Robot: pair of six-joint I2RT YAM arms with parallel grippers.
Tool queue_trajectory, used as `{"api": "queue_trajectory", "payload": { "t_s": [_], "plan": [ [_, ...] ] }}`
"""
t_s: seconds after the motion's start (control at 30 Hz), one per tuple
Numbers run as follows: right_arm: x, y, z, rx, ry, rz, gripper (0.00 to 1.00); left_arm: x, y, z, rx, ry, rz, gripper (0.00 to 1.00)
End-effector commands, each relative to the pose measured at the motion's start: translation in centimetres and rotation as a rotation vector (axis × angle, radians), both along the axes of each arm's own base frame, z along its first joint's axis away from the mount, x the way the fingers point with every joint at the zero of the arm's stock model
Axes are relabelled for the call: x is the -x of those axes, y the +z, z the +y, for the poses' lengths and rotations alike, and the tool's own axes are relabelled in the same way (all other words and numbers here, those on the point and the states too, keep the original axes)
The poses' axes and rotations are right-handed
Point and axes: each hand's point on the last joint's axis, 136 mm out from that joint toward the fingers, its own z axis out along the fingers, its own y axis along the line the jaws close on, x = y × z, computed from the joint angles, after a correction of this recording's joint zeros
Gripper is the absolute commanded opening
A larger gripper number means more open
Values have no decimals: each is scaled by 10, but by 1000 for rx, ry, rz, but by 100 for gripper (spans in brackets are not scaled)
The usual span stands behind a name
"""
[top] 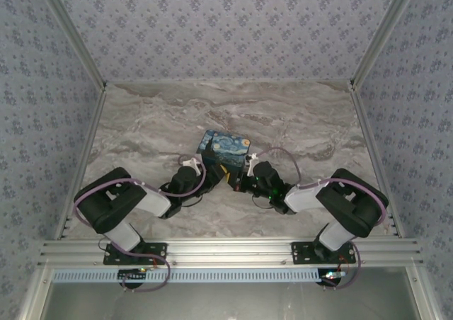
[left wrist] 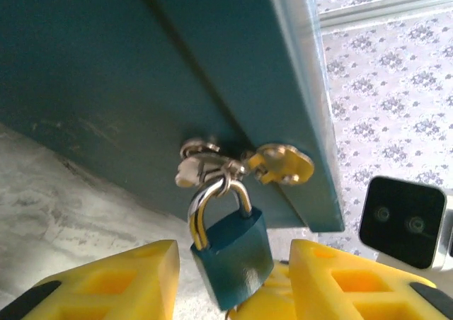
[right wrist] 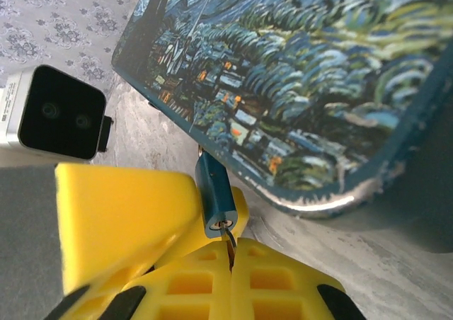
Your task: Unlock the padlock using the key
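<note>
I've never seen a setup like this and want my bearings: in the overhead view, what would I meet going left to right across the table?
First the left arm, then the painted box, then the right arm.

Even, diffuse light from above; the marble table (top: 141,122) carries only soft, faint shadows. Left wrist view: bright specular highlights on the padlock (left wrist: 233,253) and its shackle, with the near yellow fingers (left wrist: 120,281) out of focus. Right wrist view: glare along the box (right wrist: 318,86) rim; foreground blurred.
</note>
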Motion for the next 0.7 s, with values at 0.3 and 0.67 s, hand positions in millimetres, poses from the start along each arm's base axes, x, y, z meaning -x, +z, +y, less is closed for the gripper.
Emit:
{"api": "queue_trajectory", "payload": {
  "t_s": [0.3, 0.67],
  "plan": [
    [-7, 24, 11, -56, -18, -37, 0, -12, 21, -5, 67, 44, -56, 31],
    [-7, 26, 13, -62, -6, -42, 2, -12, 21, -5, 62, 40, -61, 8]
  ]
}}
